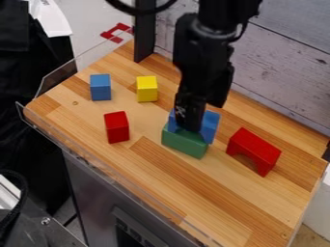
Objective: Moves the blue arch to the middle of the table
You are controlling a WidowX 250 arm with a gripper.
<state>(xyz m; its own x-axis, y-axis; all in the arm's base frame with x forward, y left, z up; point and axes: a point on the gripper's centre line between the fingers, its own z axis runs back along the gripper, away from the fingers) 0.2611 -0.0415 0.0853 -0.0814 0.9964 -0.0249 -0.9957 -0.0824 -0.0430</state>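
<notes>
One blue arch [210,126], one red arch [255,149], four blocks [101,87] [147,89] [116,127] [184,142], tool [188,126] nose-down at the blue one, opening and grip unclear tbh

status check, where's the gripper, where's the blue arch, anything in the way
Gripper down at the blue arch. Arch atop green block, grasp unclear. Red arch and red block either side, likely worth steering around.

Legible text, labels, brands, numbers or signs: none.
</notes>
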